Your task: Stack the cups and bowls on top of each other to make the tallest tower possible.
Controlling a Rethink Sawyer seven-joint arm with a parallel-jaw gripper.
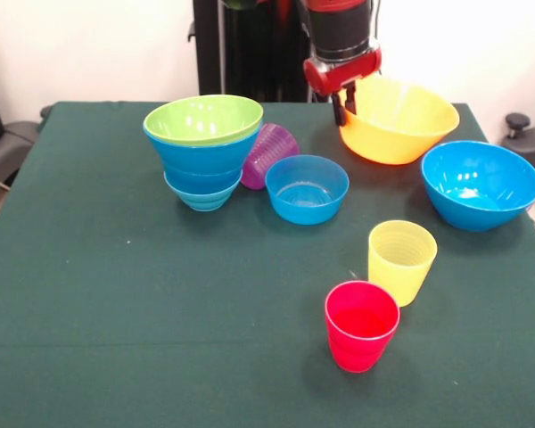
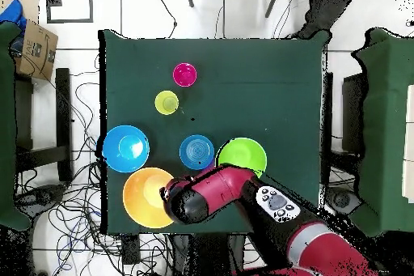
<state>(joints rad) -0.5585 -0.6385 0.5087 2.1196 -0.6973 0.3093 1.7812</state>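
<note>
My gripper (image 1: 344,105) is at the back of the table, its fingers closed over the near-left rim of the very large yellow bowl (image 1: 401,120), one inside and one outside. The bowl also shows in the overhead view (image 2: 144,198). The tower (image 1: 203,156) stands to the left: a lime green bowl (image 1: 203,118) on top, a large blue bowl under it, small blue ones lowest. A purple cup (image 1: 269,153) lies on its side against it. A small blue bowl (image 1: 307,188), a large blue bowl (image 1: 480,183), a yellow cup (image 1: 401,260) and a red cup (image 1: 361,325) stand apart. No lime green cup shows.
The dark green table (image 1: 89,294) ends just behind the yellow bowl and just right of the large blue bowl. In the overhead view the arm (image 2: 234,196) covers the purple cup and part of the tower's green bowl (image 2: 242,155). Cables lie on the floor around the table.
</note>
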